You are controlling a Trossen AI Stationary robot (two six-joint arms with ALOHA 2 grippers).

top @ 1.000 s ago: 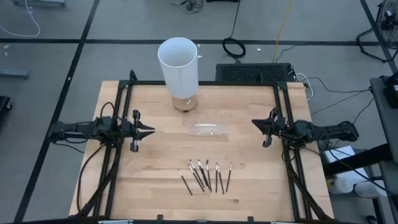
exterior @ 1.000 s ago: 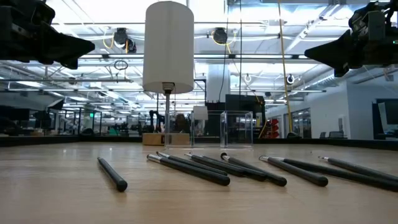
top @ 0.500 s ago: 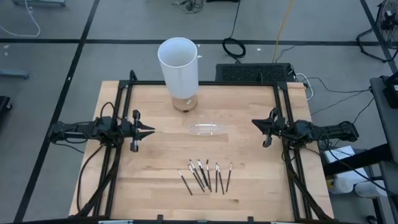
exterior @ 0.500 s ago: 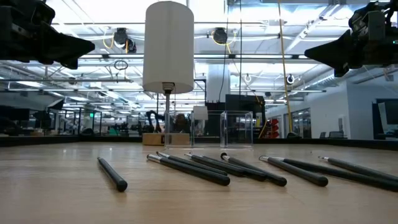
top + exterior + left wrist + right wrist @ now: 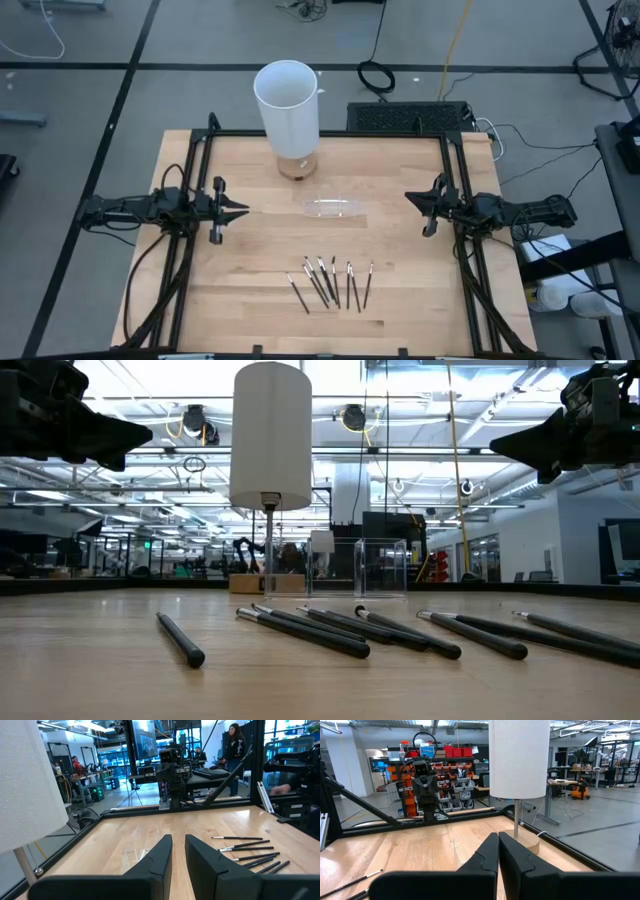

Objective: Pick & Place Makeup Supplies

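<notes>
on the wooden counter (image 5: pixel 250 290), toward its near edge and about midway between the two arms, lay the makeup supplies (image 5: pixel 330 283), roughly seven thin dark sticks with paler tips, loosely fanned side by side and flat on the wood; from the low view they (image 5: pixel 340 630) stretched across the foreground, one stick (image 5: pixel 181 639) lying a little apart from the others. farther back, near the middle of the counter, sat a small clear tray (image 5: pixel 333 208), and behind it, at the far edge, stood a tall white cylinder (image 5: pixel 288 108) on a thin post with a round wooden base (image 5: pixel 296 168). the left pincer (image 5: pixel 240 210) hovered above the counter's left side, pointing inward, well apart from the sticks; its own wrist view showed the two dark fingers (image 5: pixel 160 857) with a narrow gap between them and nothing in it. the right pincer (image 5: pixel 410 198) hung over the counter's right side, pointing inward toward the left arm, also well clear of the sticks; its fingers (image 5: pixel 490 851) were pressed together, closed on nothing. in the room beyond the counter, the left wrist view showed a person (image 5: pixel 234 750) in dark clothes standing in the background.
</notes>
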